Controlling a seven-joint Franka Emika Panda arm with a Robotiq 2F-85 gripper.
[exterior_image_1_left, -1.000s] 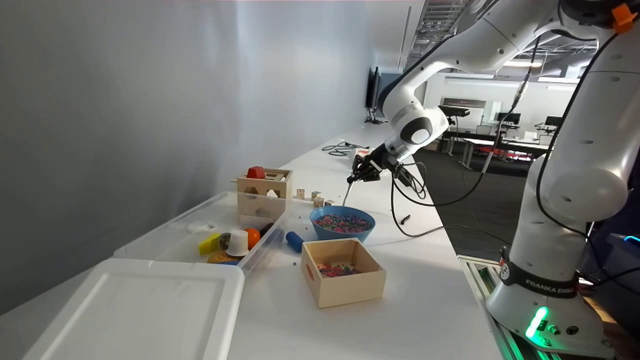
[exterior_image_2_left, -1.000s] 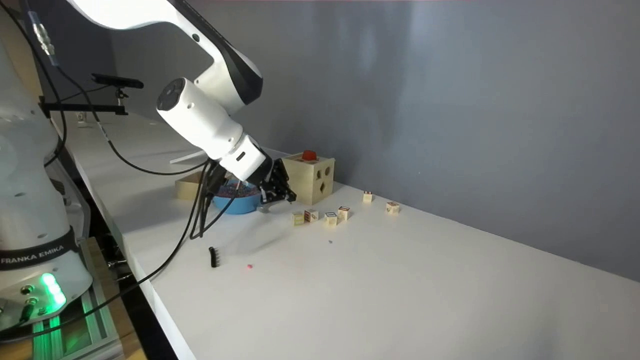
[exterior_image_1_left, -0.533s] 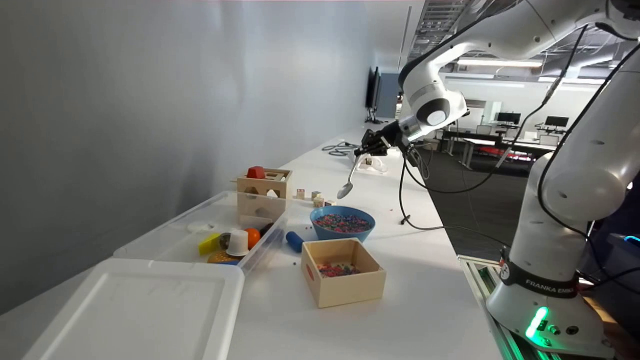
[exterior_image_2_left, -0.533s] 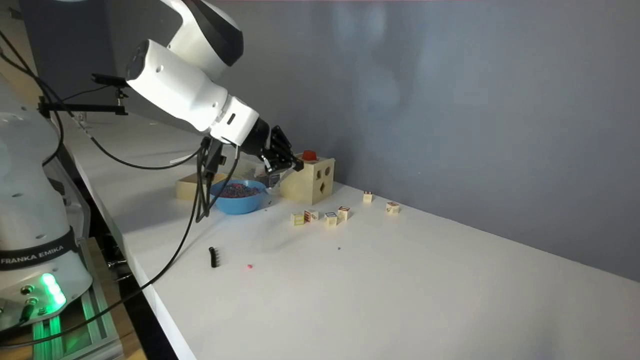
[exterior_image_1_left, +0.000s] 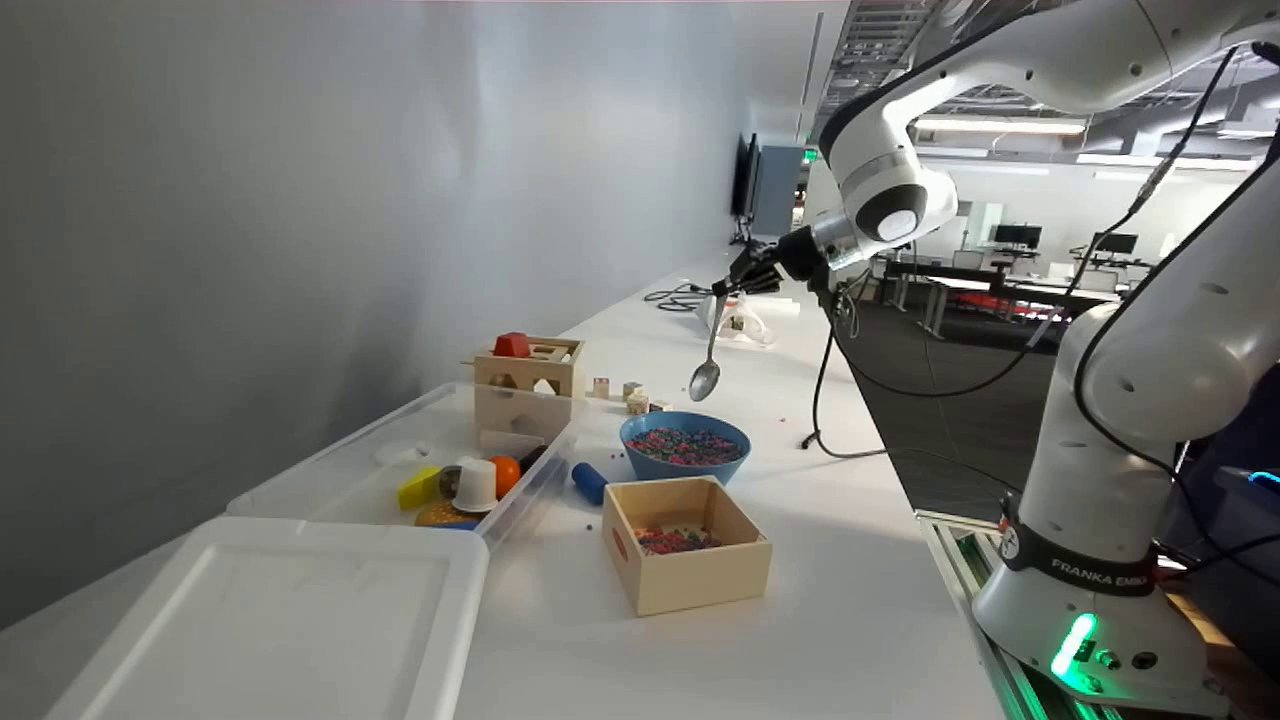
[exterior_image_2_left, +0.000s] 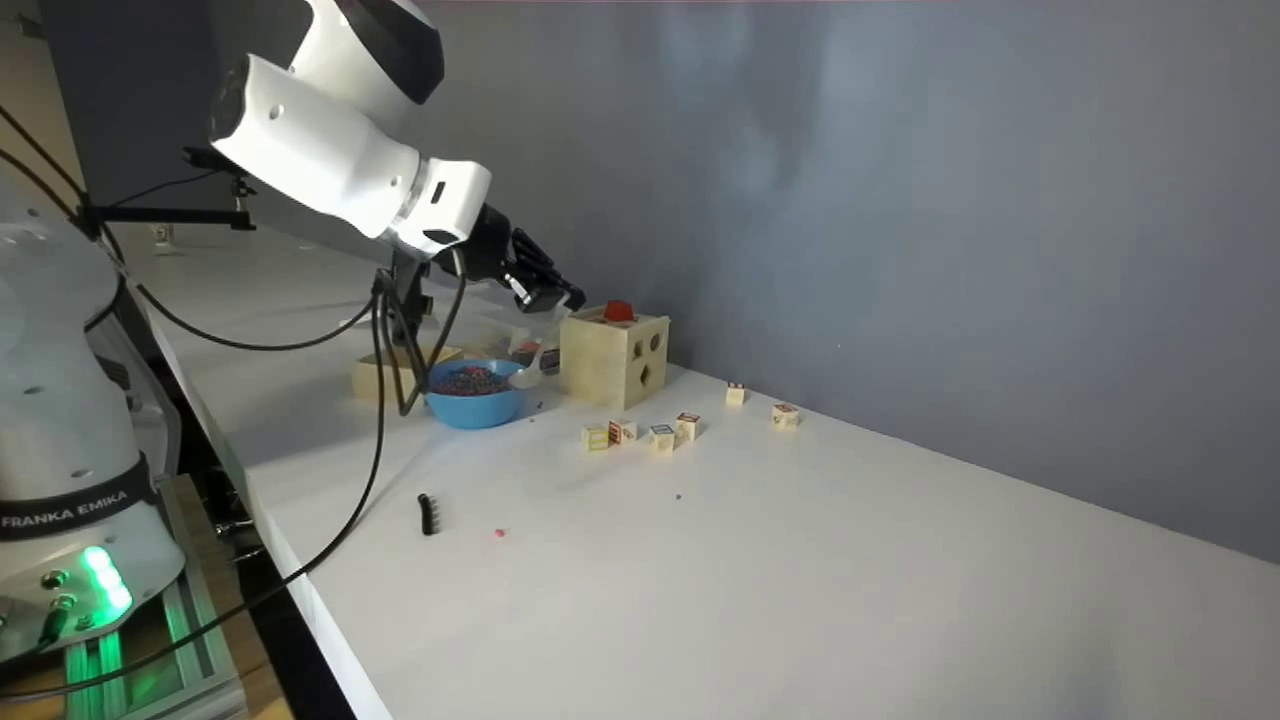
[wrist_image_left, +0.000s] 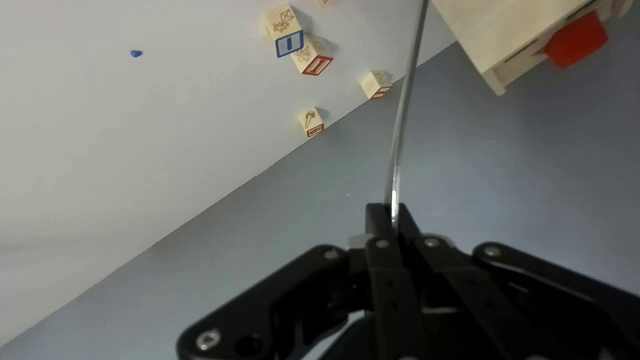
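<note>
My gripper is shut on the handle of a silver spoon, which hangs bowl-down in the air. In the wrist view the spoon's thin handle runs up from between the black fingertips; its bowl lies outside that picture. Past the spoon, toward the robot's base side, stands a blue bowl filled with small multicoloured pieces, seen in both exterior views. The spoon is apart from the bowl and above the table. A wooden box holding some of the same pieces stands beside the blue bowl.
A wooden shape-sorter cube with a red piece on top stands by the wall. Several letter blocks lie near it. A clear bin of toys, a white lid, a blue cylinder and a black comb-like object are on the table.
The gripper has risen with the spoon, lifting it from low beside the blue bowl. The spoon now hangs more upright. A tiny speck on the table has shifted slightly.
</note>
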